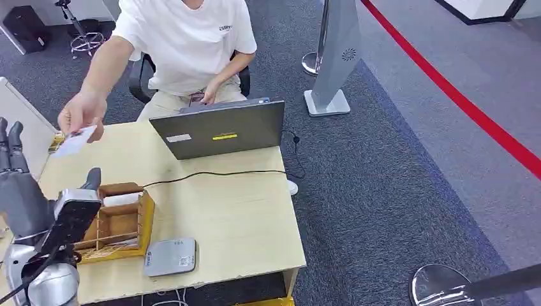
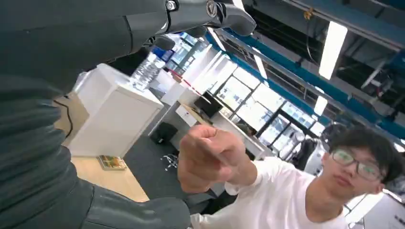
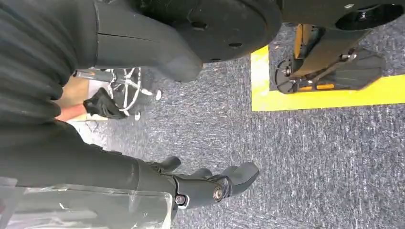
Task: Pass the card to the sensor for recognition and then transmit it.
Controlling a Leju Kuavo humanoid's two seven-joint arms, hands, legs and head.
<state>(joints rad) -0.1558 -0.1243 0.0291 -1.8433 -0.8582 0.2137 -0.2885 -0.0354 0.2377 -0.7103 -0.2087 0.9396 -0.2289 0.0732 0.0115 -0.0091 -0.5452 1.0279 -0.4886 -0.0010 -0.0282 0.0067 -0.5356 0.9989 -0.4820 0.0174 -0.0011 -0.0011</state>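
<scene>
A: Head view first. Where is the card?
B: The card [image 1: 74, 141] is pinched in the person's hand [image 1: 81, 113], held above the far-left corner of the table [image 1: 236, 217], well beyond the wooden box [image 1: 118, 222].
A: And the robot's left hand?
B: The left hand [image 1: 22, 185] is raised just left of the wooden box, fingers upright and spread, holding nothing. The card is apart from it.
A: What else is around that box?
B: A grey sensor pad [image 1: 170, 256] lies just right of the box near the table's front edge. A laptop [image 1: 220, 129] stands beyond the box, and a black cable [image 1: 217, 173] runs between them.
A: Left wrist view?
B: The left hand [image 2: 57, 95] shows with its fingers [image 2: 210, 12] extended and apart, nothing in them. The person's hand [image 2: 210, 160] reaches toward it; I cannot make out the card there.
A: Right wrist view?
B: The right hand [image 3: 143, 181] hangs over grey carpet [image 3: 310, 162] beside a yellow floor line [image 3: 334, 95], its fingers [image 3: 224, 183] loosely apart, empty.
</scene>
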